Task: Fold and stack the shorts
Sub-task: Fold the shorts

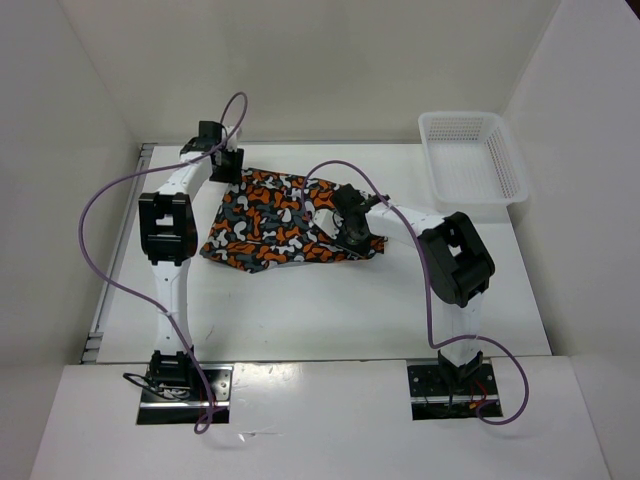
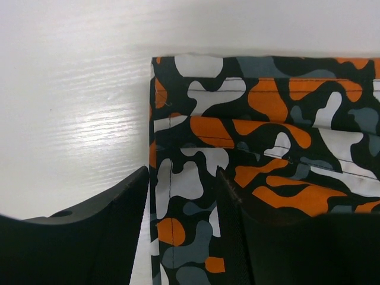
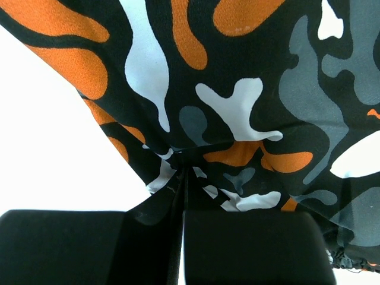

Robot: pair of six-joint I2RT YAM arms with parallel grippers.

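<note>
The white mesh basket (image 1: 478, 192) stands on the bench (image 1: 330, 305) beyond the right end effector (image 1: 356, 236), off to its right and well apart. The shorts (image 1: 272, 225) lie outside it, spread on the bench between the two end effectors. The right end effector is clamped on a bunched pinch of fabric at their right edge. The left end effector (image 2: 181, 173) stands spread, its fingers (image 2: 101, 231) straddling the shorts' far left corner edge, one over bare bench, one over the print.

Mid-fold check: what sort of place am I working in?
Probably a lab test cell: a white table enclosed by plain white walls, holding the shorts and a white mesh basket.
</note>
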